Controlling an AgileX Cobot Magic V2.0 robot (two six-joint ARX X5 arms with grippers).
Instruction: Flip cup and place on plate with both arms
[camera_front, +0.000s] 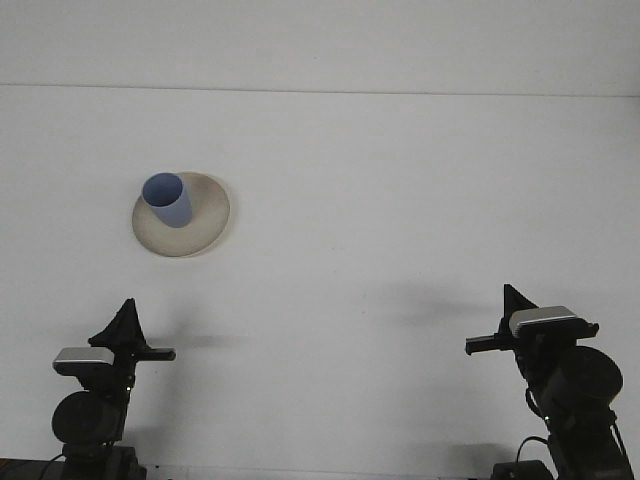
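Both arms sit low at the near edge of the table (400, 200), well apart from each other and from the tableware. The left gripper (124, 318) rises at the bottom left as a dark pointed shape above its silver-capped wrist, tip aimed away over the table. The right gripper (515, 300) stands at the bottom right in much the same pose, a short dark bar jutting to its left. From this angle each gripper shows only as a single peak, so I cannot tell how wide either one is; neither holds anything.

The plate (205, 215), cream and round, lies on the left half of the table. The blue cup (168, 200) stands on its left part, mouth up.
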